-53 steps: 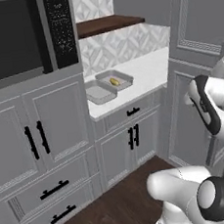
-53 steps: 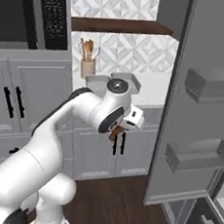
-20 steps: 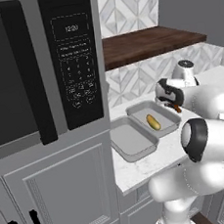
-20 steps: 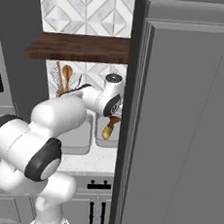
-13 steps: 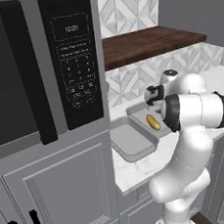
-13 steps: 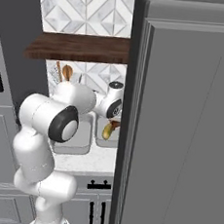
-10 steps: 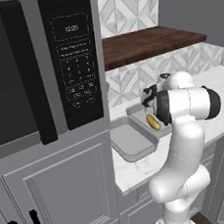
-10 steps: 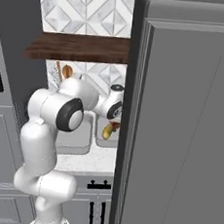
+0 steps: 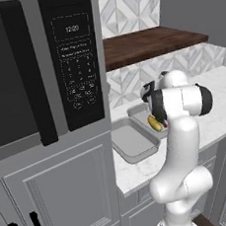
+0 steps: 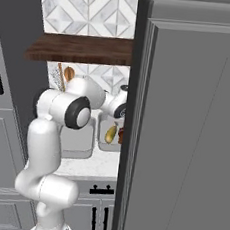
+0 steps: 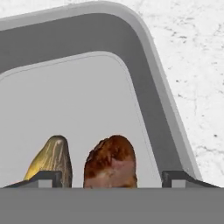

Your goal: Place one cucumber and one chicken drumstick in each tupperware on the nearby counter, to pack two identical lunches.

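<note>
Two grey tupperware trays stand side by side on the white counter point(image 9: 217, 98). The nearer tray point(image 9: 133, 143) holds nothing that I can see. In the farther tray point(image 9: 137, 113) lie a yellow-green cucumber point(image 9: 155, 123) and, beside it, an orange-brown chicken drumstick point(image 10: 120, 134). The hand view looks into this tray point(image 11: 144, 74): the cucumber point(image 11: 50, 159) is at the left and the drumstick point(image 11: 111, 159) in the middle. My gripper point(image 11: 109, 177) hangs just above them, open. Its fingertips point(image 11: 175, 177) stand wide on either side and touch neither piece.
A black microwave point(image 9: 74, 64) is set into the tall cabinet to the left of the trays. A dark wooden shelf point(image 9: 147, 44) hangs above the counter. Wooden utensils point(image 10: 63, 76) stand by the wall. A tall grey door panel point(image 10: 185, 134) stands close on the right and hides the tray's right edge.
The arm has swung in and lowered over the farther tray. The jaws have opened and let go of the drumstick, which now lies beside the cucumber.
</note>
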Robot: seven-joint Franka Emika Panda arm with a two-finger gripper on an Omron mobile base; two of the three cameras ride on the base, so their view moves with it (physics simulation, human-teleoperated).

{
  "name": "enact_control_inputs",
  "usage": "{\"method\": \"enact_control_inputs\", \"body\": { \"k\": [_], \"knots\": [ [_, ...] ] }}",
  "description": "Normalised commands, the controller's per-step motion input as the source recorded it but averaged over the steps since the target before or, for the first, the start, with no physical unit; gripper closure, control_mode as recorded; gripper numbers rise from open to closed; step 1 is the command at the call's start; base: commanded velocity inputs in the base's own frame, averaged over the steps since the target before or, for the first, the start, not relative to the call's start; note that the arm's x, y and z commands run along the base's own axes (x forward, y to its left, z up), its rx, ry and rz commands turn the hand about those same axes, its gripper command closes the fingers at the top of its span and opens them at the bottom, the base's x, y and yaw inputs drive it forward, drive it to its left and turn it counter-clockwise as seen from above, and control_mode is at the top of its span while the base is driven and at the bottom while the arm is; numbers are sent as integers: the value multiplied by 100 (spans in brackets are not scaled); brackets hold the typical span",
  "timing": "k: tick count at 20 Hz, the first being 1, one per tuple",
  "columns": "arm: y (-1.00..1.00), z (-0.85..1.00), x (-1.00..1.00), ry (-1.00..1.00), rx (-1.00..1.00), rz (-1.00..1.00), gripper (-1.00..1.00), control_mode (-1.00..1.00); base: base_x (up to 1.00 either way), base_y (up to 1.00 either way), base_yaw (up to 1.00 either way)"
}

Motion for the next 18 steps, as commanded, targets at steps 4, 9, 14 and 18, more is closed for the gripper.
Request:
{"method": "enact_control_inputs", "body": {
  "k": [4, 9, 14, 18],
  "knots": [
    [1, 78, -92, -4, 0, 0, -100, -100, 0, 0, 0],
    [12, 90, -100, -7, 0, 0, -100, -100, 0, 0, 0],
    [49, 69, -100, -13, -6, 0, -100, -100, 0, 0, 0],
    [23, 47, -100, -20, -4, 0, -100, -100, 0, 0, 0]
  ]
}}
